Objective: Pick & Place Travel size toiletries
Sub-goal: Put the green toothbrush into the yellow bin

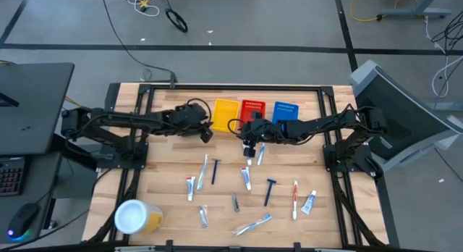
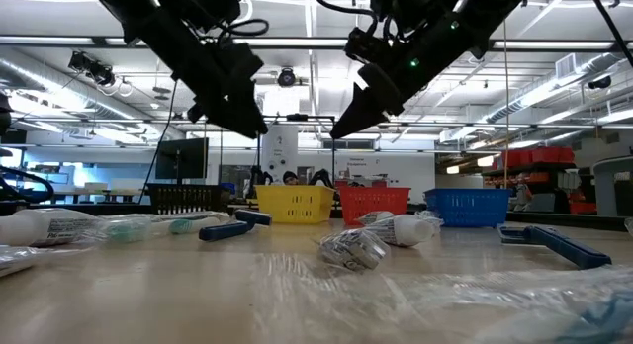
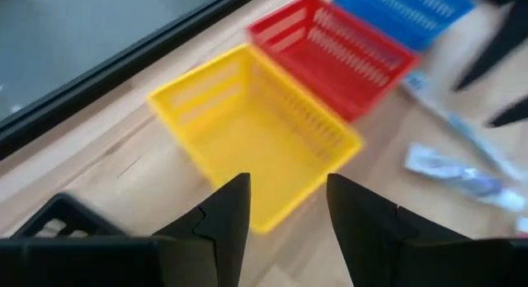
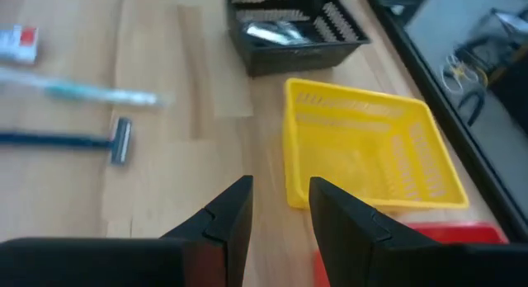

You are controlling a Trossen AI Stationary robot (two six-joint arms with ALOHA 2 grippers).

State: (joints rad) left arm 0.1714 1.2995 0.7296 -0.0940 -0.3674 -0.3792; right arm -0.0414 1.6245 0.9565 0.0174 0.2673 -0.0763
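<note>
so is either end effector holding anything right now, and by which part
Nothing is held. The left end effector is open and empty near the yellow basket; the right end effector is open and empty too.

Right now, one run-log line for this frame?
left gripper: open, empty, beside yellow basket | right gripper: open, empty | silvery packet: in black basket

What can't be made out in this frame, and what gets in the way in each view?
- Black basket, high view: hidden under the left arm; only the right wrist view shows a silvery packet in it.
- Blue basket, left wrist view: cut by the picture's edge, contents unseen.
- Tube labels, high view: too small to read.
- Near items, low view: blurred clear wrapping in front.
</note>
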